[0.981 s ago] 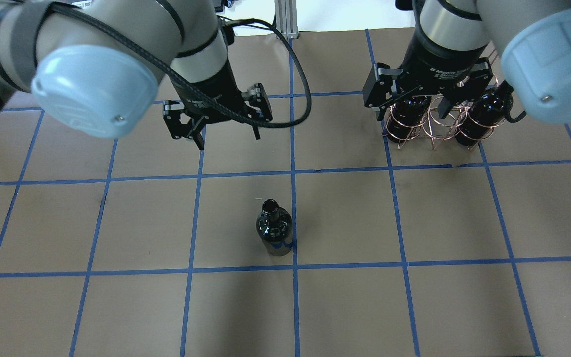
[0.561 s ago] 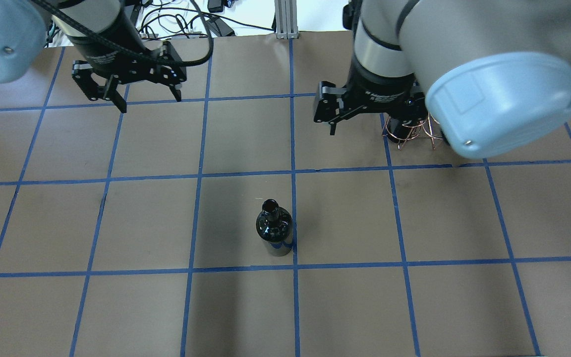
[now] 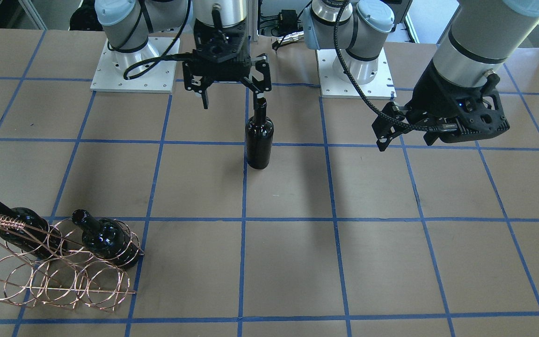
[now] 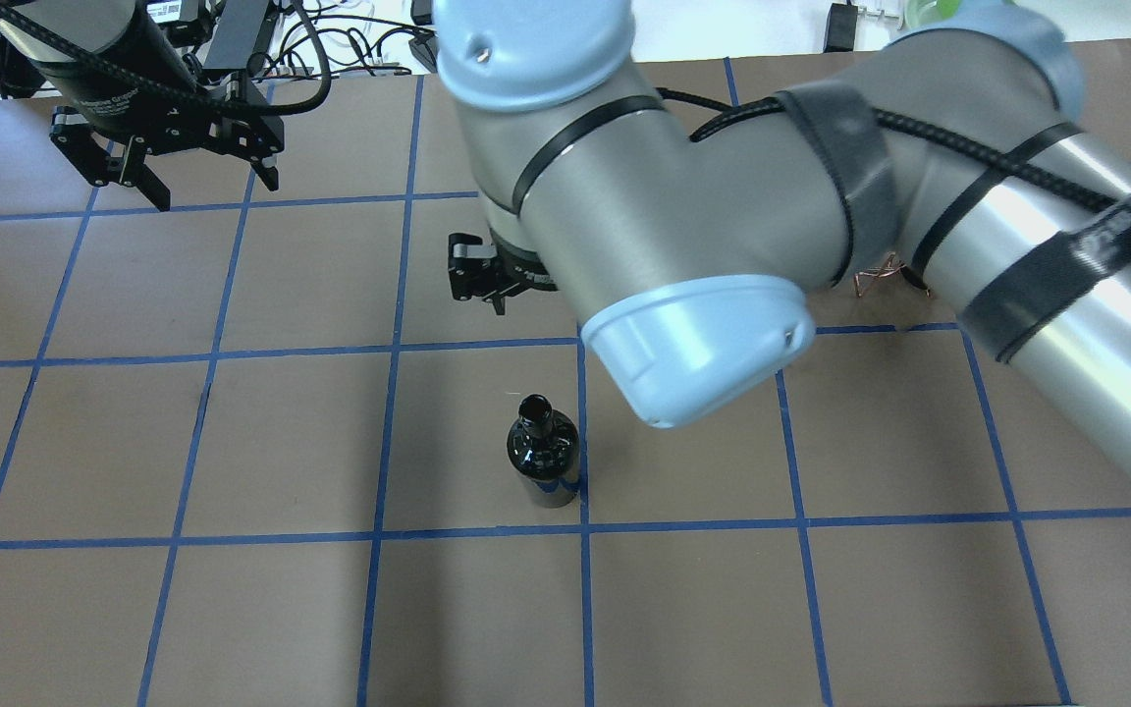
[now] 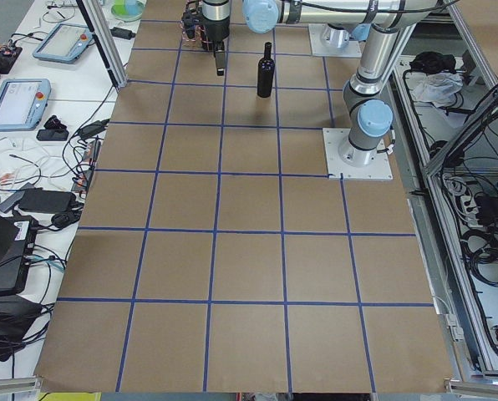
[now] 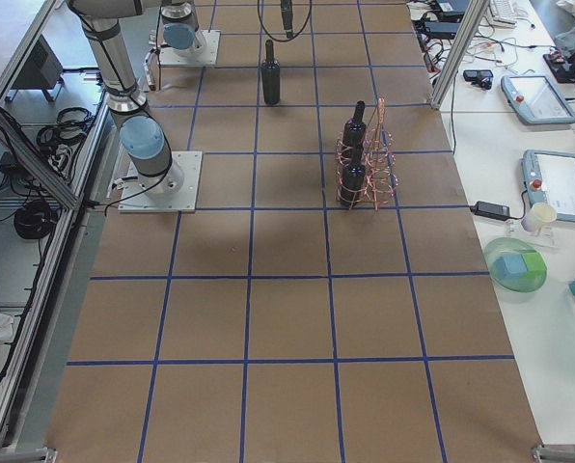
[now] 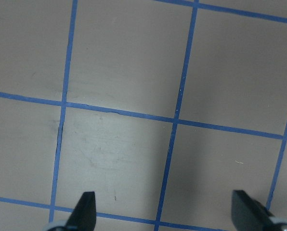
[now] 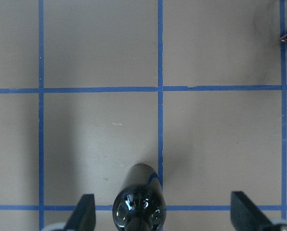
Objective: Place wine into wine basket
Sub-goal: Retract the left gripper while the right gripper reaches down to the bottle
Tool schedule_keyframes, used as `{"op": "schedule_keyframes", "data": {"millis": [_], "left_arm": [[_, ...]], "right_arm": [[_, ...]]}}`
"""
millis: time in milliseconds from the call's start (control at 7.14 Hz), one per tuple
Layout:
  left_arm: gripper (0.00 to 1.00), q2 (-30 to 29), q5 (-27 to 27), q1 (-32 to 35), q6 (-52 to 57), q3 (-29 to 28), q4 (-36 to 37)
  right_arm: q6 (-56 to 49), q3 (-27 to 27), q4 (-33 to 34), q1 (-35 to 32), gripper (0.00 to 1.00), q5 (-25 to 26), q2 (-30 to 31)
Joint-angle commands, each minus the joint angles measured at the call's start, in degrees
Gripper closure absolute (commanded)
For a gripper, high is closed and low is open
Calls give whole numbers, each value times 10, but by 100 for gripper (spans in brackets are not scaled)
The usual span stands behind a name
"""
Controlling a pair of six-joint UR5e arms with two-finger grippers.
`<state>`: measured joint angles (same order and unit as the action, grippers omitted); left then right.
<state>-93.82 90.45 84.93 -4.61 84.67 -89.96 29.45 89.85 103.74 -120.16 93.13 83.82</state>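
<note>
A glossy black wine bottle stands upright near the table's middle; it also shows in the overhead view. My right gripper hangs open just to the side of its mouth. In the right wrist view the bottle sits at the bottom edge between the spread fingers. The copper wire wine basket stands at the table's far right side and holds two black bottles in its rings. My left gripper is open and empty, far off to the left.
My right arm's elbow covers most of the basket in the overhead view, where only a bit of copper wire shows. The table is brown paper with a blue tape grid. Cables and devices lie beyond the far edge.
My right gripper has left the basket and swung left toward the standing bottle. My left gripper has moved away to the far left. Both stay open; the bottle has not moved.
</note>
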Motion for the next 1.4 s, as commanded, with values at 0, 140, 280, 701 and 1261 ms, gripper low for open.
{"op": "schedule_keyframes", "data": {"millis": [0,140,280,701,1261], "left_arm": [[0,6,7,-2,6,8,-1],[0,7,7,-3,7,15,1],[0,13,9,-2,6,22,0],[0,14,10,-6,7,25,-2],[0,14,10,-5,7,26,-1]], "right_arm": [[11,22,-6,-30,0,6,-18],[13,46,0,-34,0,-2,-16],[16,52,-4,-34,0,-4,-16],[53,67,-9,-36,3,-5,-15],[98,67,-11,-36,82,-34,-15]]}}
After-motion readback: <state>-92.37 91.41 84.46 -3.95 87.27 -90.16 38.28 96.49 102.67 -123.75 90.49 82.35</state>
